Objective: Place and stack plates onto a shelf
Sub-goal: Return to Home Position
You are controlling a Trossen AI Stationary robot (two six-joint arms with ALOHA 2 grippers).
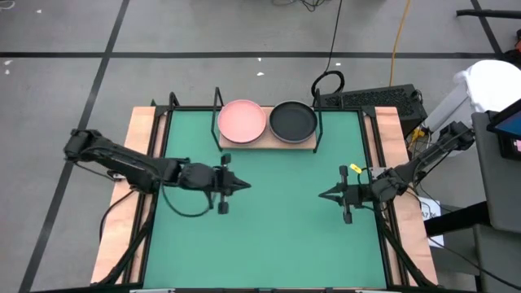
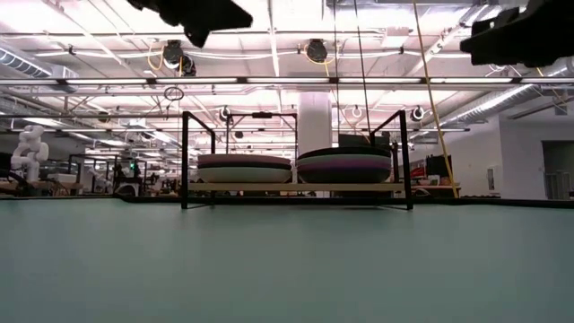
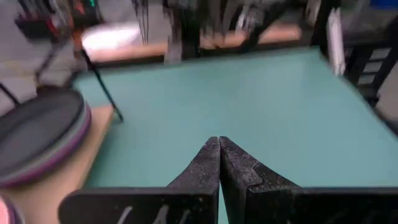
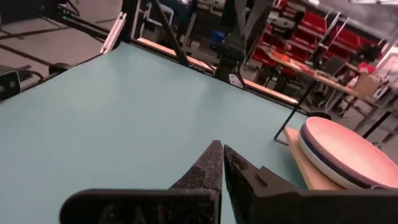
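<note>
Locate the left gripper [image 1: 246, 185] at centre left of the high view, hovering above the green desk [image 1: 269, 236] and well apart from the shelf [image 1: 267, 145]. Read its fingers [image 3: 208, 163] as pressed together at the tips, clamped on nothing, aimed toward frame centre. Confirm in the left wrist view.

Find the shelf at upper centre of the high view, set along the far edge of the desk, with black wire posts [image 1: 217, 106] at its corners. Note two piles of plates side by side on the light-wood board, just beside each other.

- Left stack [image 2: 243, 168]: salmon pink plate [image 1: 242, 120] on top. In the right wrist view, resting directly on a dark-rimmed plate.
- Right stack [image 3: 37, 134]: black plate [image 1: 293, 120] on top. In the low view, purple plate [image 2: 345, 170] lower in the same pile, marked by a purple band.
- Number of plates per pile: cannot tell.

See both piles level and upright in the low view, at frame centre between the black posts.

Locate the right gripper [image 1: 322, 194] at centre right of the high view, hovering above the desk, well apart from the shelf. Read its fingers [image 4: 208, 163] as closed together, empty, aimed toward frame centre. Note a clear gap of bare desk between the two gripper tips.
</note>
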